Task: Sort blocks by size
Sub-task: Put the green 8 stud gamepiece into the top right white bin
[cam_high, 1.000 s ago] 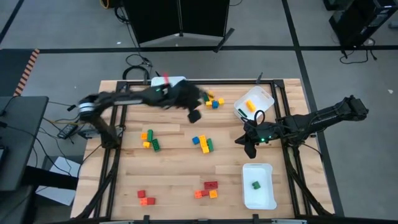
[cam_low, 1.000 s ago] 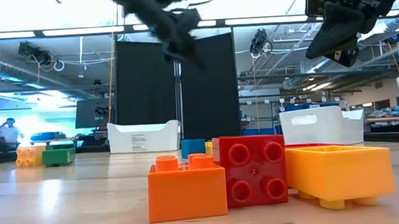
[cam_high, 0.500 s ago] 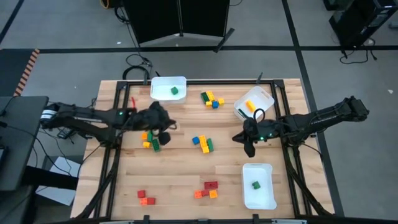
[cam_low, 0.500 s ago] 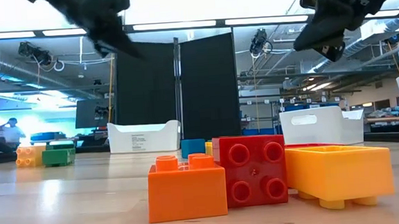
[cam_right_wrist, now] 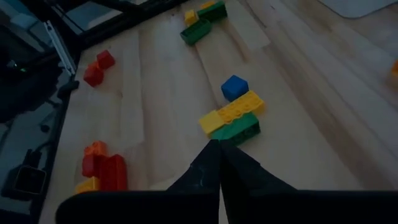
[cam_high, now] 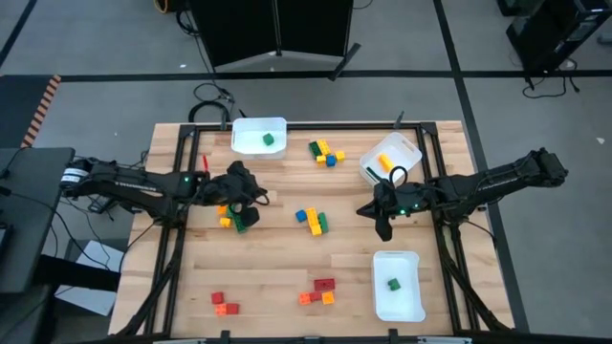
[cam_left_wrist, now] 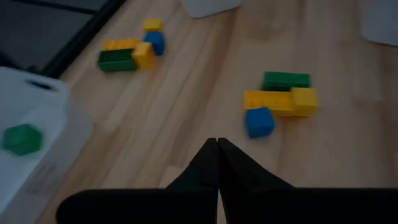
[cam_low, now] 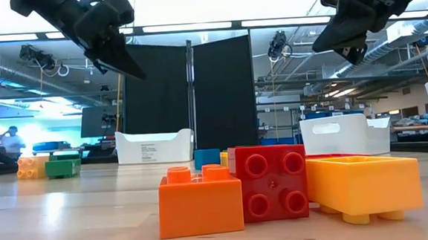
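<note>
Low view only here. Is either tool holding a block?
Observer: No. The left tool and right tool are both shut, with nothing between the fingers.
Operator: Where's the left one?
Observer: In the high view, it is over the block cluster on the table's left side.
Operator: Anything in the bins?
Observer: The top bin in the high view holds one green block. The bottom-right bin holds another green block.

The left arm reaches in from the left edge of the surface, its tool (cam_high: 246, 216) closed and empty, held above the left half. The right arm stretches in from the right, its tool (cam_high: 383, 229) also closed and empty, raised above the right-centre.
</note>
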Motion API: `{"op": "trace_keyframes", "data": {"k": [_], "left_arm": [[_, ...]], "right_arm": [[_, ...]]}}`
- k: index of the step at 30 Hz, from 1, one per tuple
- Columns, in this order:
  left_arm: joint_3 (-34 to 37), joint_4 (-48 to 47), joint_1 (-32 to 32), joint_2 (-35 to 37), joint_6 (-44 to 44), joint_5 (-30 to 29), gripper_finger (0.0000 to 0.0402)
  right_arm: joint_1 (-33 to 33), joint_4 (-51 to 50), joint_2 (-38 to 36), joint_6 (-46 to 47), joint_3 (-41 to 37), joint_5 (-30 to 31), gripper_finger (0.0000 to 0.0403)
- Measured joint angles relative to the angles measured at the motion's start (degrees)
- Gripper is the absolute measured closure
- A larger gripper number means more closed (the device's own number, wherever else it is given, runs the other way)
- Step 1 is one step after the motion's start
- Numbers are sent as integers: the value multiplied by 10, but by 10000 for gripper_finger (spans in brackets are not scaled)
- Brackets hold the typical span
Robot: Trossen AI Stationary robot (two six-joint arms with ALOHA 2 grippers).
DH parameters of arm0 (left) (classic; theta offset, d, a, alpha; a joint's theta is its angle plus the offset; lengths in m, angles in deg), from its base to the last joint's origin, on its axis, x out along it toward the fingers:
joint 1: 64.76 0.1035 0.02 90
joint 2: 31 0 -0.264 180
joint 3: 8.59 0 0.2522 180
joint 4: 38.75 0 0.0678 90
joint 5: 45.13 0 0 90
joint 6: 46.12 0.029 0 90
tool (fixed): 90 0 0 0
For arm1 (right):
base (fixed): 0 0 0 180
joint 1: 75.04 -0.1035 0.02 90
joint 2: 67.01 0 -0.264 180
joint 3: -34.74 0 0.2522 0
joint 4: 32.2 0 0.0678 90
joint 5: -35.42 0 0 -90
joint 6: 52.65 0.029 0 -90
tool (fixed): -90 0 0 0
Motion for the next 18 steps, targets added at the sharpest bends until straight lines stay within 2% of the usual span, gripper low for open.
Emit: {"op": "trace_keyframes", "data": {"k": [5, 12, 18], "left_arm": [[0, -30, -1, 0, -2, 1, 396], [1, -23, -7, 7, 3, 0, 396], [84, 95, -25, 73, 13, 1, 396]], "right_arm": [[0, -35, 3, 3, 38, 13, 394], [7, -151, 64, -29, 159, 54, 393], [28, -238, 161, -11, 258, 53, 392]]}}
